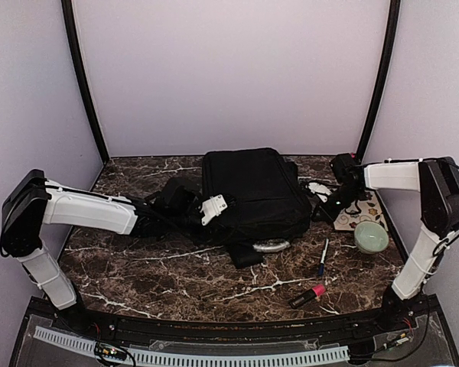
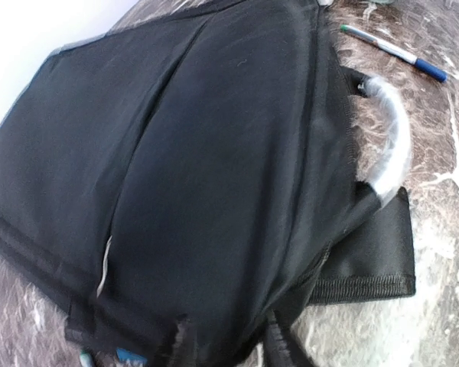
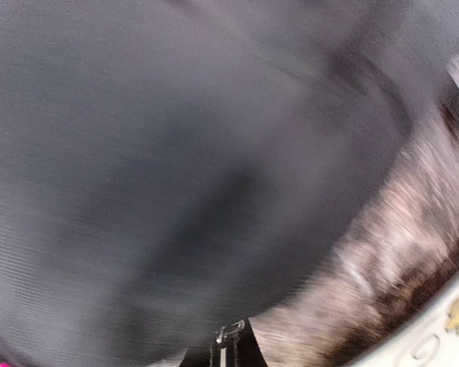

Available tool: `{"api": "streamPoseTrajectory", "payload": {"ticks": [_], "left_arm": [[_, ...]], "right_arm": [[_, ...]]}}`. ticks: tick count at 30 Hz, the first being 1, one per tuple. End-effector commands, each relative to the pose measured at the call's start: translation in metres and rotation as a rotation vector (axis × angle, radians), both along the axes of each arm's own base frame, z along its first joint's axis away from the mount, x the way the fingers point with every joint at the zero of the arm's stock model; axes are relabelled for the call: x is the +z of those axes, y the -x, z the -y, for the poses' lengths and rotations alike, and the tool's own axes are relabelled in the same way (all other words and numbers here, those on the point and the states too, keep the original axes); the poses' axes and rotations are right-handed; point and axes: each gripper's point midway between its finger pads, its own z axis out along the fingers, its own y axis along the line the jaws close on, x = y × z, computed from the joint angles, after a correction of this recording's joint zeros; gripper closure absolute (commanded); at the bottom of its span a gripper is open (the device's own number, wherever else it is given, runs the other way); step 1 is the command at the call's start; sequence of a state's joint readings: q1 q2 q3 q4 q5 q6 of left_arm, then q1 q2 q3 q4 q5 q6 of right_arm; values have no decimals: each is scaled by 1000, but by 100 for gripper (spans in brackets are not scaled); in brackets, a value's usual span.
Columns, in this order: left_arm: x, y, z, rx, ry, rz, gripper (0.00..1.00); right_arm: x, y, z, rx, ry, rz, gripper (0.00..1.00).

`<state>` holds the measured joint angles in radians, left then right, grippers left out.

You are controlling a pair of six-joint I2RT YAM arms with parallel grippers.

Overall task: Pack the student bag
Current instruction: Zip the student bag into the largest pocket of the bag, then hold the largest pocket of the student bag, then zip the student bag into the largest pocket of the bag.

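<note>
Though student bag (image 1: pixel 252 191) lies flat, seemingly closed, contents hidden.

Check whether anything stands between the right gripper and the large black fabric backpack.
Nothing visible does: the right gripper is at the edge of the large black fabric backpack, whose fabric fills its wrist view.

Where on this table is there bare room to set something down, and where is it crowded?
The marble table is bare near-left, between the left arm, the student bag and the near edge. Crowded on the right: pen, pink marker, green bowl and the right arm close beside the bag.
</note>
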<state>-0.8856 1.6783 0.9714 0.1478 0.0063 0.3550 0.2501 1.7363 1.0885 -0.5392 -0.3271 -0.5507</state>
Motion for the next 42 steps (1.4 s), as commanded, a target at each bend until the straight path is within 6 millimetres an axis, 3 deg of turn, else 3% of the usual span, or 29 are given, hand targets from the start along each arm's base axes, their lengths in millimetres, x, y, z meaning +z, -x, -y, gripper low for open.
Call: {"api": "streamPoseTrajectory", "payload": {"ticks": [1, 2, 3, 4, 7, 11, 13, 18, 23, 27, 30, 37, 42], "left_arm": [[26, 4, -17, 17, 8, 27, 51], [36, 9, -10, -8, 46, 19, 43], [46, 15, -2, -34, 80, 19, 24], [55, 19, 7, -63, 112, 26, 19], [76, 35, 42, -155, 197, 53, 17], [61, 37, 86, -210, 184, 52, 19], [53, 32, 102, -222, 182, 59, 21], [40, 15, 123, -204, 189, 96, 24], [27, -7, 131, -148, 150, 148, 38], [23, -12, 131, -134, 130, 167, 71], [22, -9, 129, -145, 127, 161, 97], [22, 0, 125, -160, 145, 136, 100], [23, 3, 124, -167, 157, 126, 100]], "right_arm": [[30, 35, -46, 123, -77, 16, 100], [34, 40, -54, 142, -87, 22, 100], [37, 44, -61, 155, -97, 26, 100], [40, 47, -67, 168, -109, 26, 100], [43, 52, -75, 183, -124, 17, 100], [42, 55, -74, 193, -117, 11, 100], [53, 57, -74, 196, -131, 36, 100], [51, 63, -74, 195, -143, 19, 100], [46, 66, -74, 189, -146, 3, 100], [34, 65, -68, 177, -113, -19, 100], [15, 53, -53, 128, -72, -47, 100], [-6, -1, -18, -54, -82, -83, 100], [-13, -32, -12, -108, -63, -54, 100]]}}
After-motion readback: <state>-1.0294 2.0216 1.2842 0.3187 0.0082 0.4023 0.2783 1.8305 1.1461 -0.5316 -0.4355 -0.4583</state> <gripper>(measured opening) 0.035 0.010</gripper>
